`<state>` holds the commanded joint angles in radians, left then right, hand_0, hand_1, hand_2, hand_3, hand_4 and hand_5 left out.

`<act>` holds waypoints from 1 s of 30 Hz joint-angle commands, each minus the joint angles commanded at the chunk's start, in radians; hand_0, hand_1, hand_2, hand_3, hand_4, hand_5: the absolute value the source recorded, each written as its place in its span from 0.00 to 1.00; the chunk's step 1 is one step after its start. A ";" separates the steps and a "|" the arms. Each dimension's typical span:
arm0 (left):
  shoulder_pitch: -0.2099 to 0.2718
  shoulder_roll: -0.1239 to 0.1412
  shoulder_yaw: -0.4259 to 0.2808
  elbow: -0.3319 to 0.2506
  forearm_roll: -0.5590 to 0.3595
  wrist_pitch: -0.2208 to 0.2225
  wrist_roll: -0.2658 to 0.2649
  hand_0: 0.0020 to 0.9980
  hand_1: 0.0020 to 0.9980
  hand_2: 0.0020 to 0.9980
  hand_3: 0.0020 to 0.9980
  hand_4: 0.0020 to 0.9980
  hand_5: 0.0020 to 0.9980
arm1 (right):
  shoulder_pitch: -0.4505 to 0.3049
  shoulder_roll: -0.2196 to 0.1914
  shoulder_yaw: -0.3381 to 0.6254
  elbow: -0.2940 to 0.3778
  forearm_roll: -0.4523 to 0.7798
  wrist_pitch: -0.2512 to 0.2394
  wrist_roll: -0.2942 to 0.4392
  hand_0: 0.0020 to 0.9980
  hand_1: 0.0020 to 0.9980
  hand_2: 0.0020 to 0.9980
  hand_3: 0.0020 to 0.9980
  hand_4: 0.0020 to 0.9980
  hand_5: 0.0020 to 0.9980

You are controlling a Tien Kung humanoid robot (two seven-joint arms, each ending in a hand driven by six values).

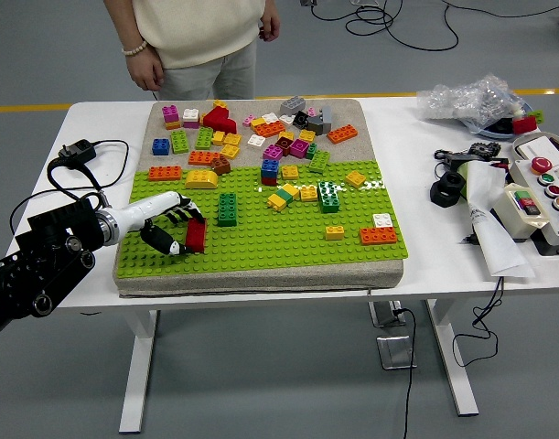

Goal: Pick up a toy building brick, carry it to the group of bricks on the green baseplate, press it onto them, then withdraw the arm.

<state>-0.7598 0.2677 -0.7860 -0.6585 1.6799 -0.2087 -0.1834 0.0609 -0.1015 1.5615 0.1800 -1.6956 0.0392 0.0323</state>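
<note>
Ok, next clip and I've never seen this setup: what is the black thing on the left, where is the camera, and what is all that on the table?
The camera sits high on a humanoid robot, looking down over a white table. The black shape at the lower left is the robot's left arm; it ends in a five-fingered left hand, which is closed around a red brick at the left of the green baseplate. The right arm is not in view. The baseplate lies on a grey pad scattered with coloured toy bricks; a green brick stands just right of the hand, and a small group of bricks sits near the middle. A person stands at the far side, touching nothing. Control boxes and cables lie on the right.
</note>
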 joint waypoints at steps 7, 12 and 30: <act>0.001 -0.002 -0.004 -0.002 -0.007 -0.016 -0.009 0.70 0.77 0.51 0.66 0.34 0.00 | 0.001 0.001 0.003 0.000 -0.004 0.001 -0.003 0.78 0.71 0.75 0.77 1.00 0.78; 0.002 -0.003 -0.003 0.000 -0.006 -0.038 -0.015 0.82 0.82 0.59 0.81 0.56 0.00 | 0.000 0.001 0.005 0.000 -0.005 0.001 -0.005 0.78 0.71 0.75 0.77 1.00 0.78; 0.001 0.003 -0.030 -0.002 0.016 -0.050 -0.008 0.93 0.90 0.79 0.90 0.87 0.02 | -0.002 0.003 0.010 0.000 -0.010 0.003 -0.009 0.78 0.71 0.75 0.77 1.00 0.78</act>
<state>-0.7587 0.2706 -0.8163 -0.6602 1.6961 -0.2591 -0.1916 0.0590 -0.0987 1.5719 0.1800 -1.7054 0.0419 0.0230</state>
